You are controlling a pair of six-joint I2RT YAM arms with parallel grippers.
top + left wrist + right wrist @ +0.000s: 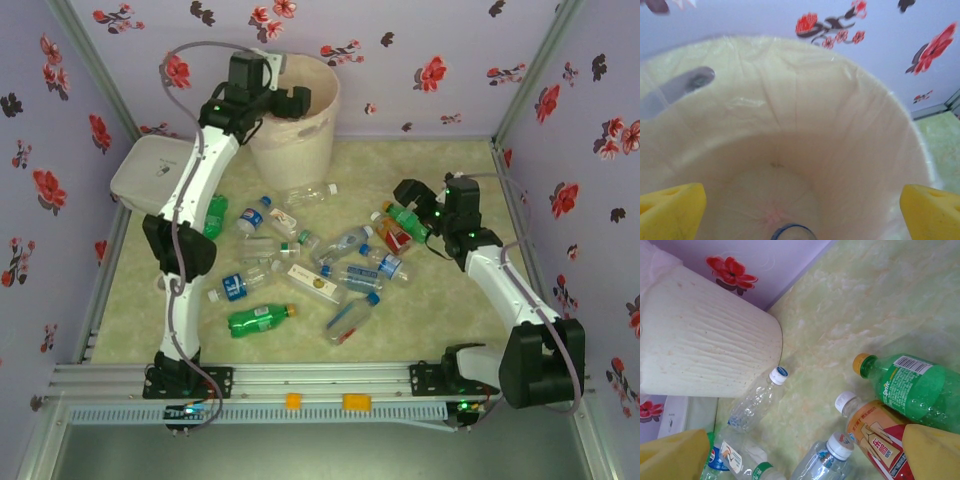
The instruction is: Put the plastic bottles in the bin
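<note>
The cream bin (pixel 295 125) stands at the back, lined with a pale bag. My left gripper (pixel 293 100) hangs over its mouth, open, with nothing between the yellow fingertips (pixel 671 210). In the left wrist view I look down the bin's inner wall (pixel 790 115); a blue-rimmed round shape (pixel 792 233) shows at the bottom edge. Several plastic bottles (pixel 300 265) lie scattered on the table. My right gripper (pixel 408 195) is open just above a green Sprite bottle (pixel 915 387) and a reddish-labelled bottle (pixel 880 437).
A flat white box (pixel 150 170) sits left of the bin. A clear white-capped bottle (pixel 757 400) lies against the bin's base (pixel 705 340). Flowered walls close in the table on three sides. A green bottle (pixel 258 318) lies near the front.
</note>
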